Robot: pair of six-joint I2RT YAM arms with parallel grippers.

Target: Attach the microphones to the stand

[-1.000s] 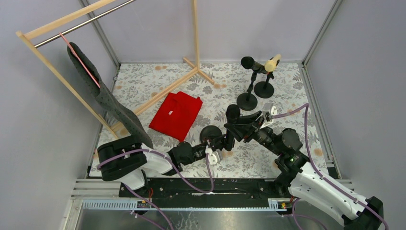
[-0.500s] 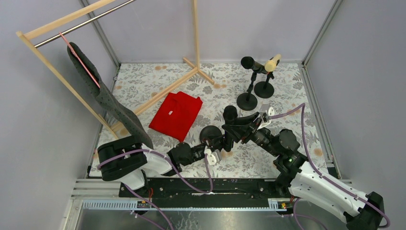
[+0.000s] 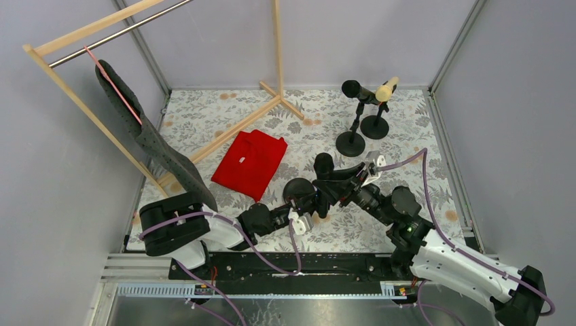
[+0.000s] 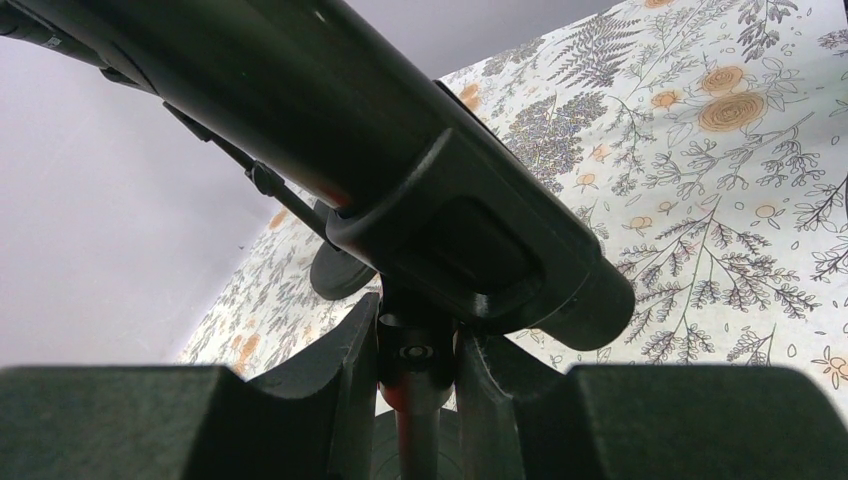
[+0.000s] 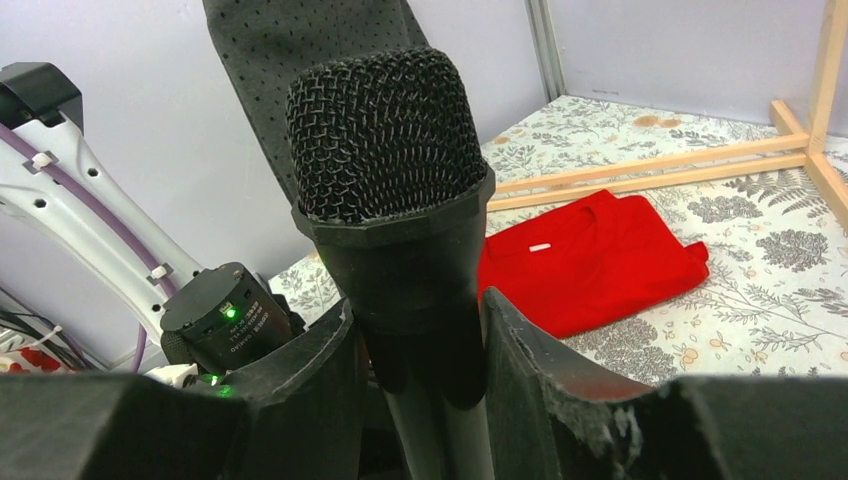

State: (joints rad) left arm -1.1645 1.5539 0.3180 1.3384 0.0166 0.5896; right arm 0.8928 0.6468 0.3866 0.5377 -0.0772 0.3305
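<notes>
My right gripper (image 3: 339,185) is shut on a black microphone (image 3: 324,164). Its mesh head (image 5: 385,130) rises between the fingers (image 5: 330,370) in the right wrist view. My left gripper (image 4: 418,335) is shut on the post of a black stand (image 3: 297,188) just under its clip (image 4: 480,250). The microphone's body (image 4: 250,70) lies along that clip; whether it is seated I cannot tell. At the back, a black microphone (image 3: 352,88) and a cream microphone (image 3: 387,88) rest on two other stands (image 3: 350,142).
A folded red cloth (image 3: 250,161) lies left of the held stand. A wooden clothes rack (image 3: 224,136) with a dark garment (image 3: 146,136) fills the left and back. Grey walls close in the flowered table (image 3: 421,136) on three sides.
My right gripper has moved the black microphone only slightly, beside the stand that my left gripper holds. The left arm has hardly moved.
</notes>
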